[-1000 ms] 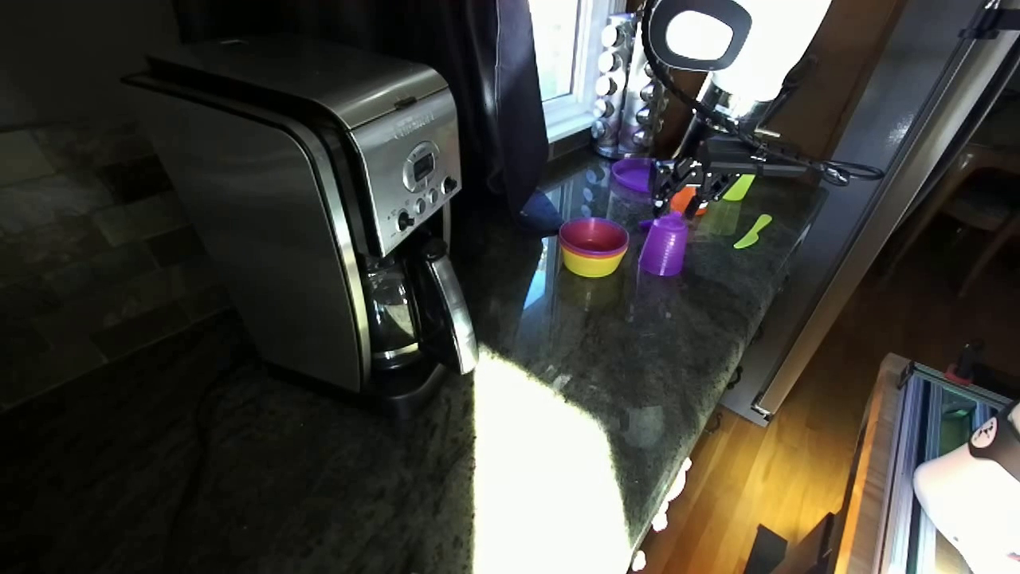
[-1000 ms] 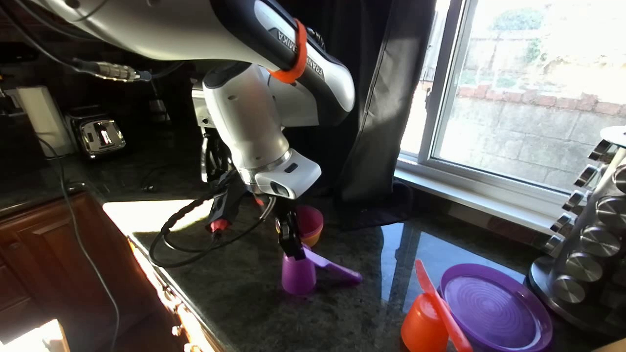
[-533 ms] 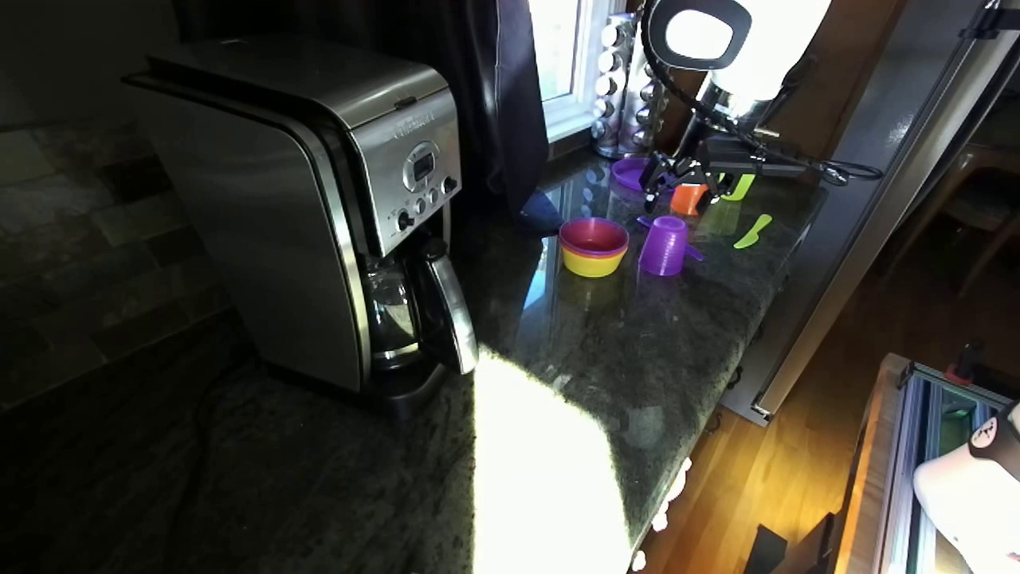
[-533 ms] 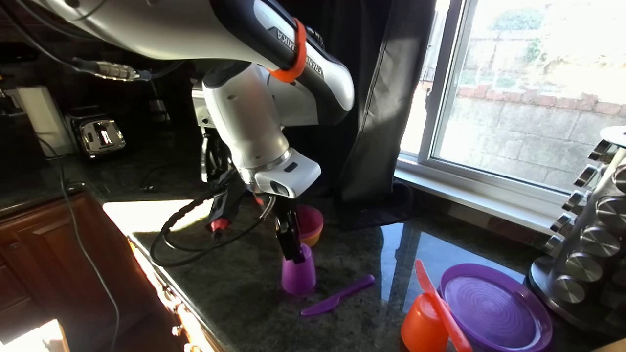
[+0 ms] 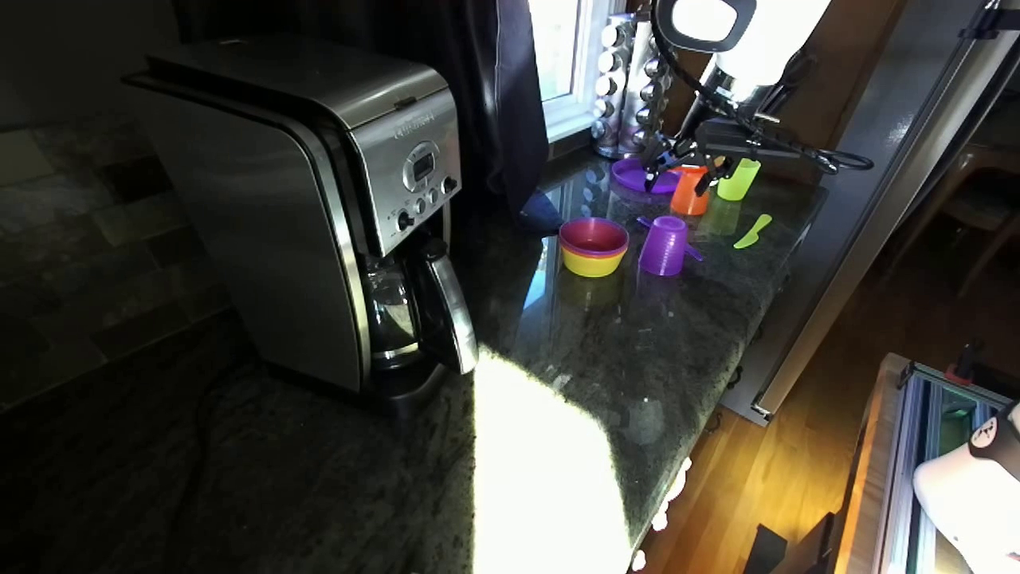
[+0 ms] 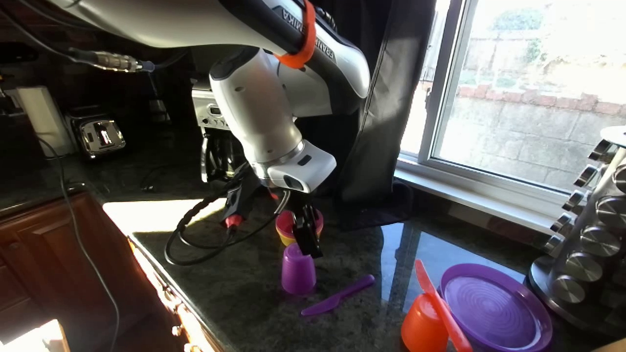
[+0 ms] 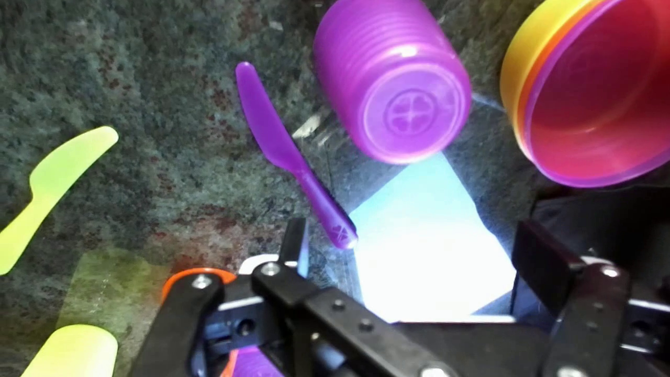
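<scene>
Wrist view: one gripper (image 7: pixel 416 253), jaws apart, one purple cup (image 7: pixel 392 81), one purple knife (image 7: pixel 288 156), one green knife (image 7: pixel 48 192)

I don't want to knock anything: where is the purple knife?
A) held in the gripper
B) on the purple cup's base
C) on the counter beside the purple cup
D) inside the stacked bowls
C: the wrist view shows the purple knife lying on the counter, a gap between it and the upturned purple cup, and the gripper open.

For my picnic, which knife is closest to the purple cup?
The purple knife, beside the purple cup; the lime knife lies farther off, the red-orange knife across the orange cup.
</scene>
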`<state>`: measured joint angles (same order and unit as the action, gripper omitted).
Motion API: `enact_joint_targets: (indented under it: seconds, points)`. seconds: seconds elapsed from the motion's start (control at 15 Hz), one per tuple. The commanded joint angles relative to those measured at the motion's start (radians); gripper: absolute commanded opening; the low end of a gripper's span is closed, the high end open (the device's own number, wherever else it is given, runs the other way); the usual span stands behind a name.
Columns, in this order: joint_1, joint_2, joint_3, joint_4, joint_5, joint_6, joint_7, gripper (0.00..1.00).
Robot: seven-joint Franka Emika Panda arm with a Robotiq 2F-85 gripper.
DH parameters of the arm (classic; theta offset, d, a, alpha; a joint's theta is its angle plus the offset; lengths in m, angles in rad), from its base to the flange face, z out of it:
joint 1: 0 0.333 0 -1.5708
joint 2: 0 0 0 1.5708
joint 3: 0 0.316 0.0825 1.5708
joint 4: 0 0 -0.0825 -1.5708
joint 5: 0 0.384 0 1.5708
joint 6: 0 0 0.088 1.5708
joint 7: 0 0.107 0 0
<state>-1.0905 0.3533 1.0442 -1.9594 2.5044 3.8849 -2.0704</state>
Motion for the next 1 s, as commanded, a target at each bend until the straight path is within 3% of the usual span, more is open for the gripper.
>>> enact_joint_targets:
  seconds: [0.0,0.6,0.73,0.8,0.87,0.93]
  points:
    - [0.083,-0.018,-0.110,0.022,0.011,-0.040,-0.034,1.00]
    - [0.350,0.038,-0.398,0.106,0.016,-0.043,-0.074,1.00]
    - [0.382,0.055,-0.447,0.128,0.027,-0.061,-0.143,1.00]
    - [0.314,0.079,-0.374,0.131,-0.007,-0.059,-0.165,1.00]
    - [0.361,0.074,-0.444,0.142,0.054,-0.078,-0.272,1.00]
    - [0.273,0.109,-0.340,0.144,0.003,-0.061,-0.282,1.00]
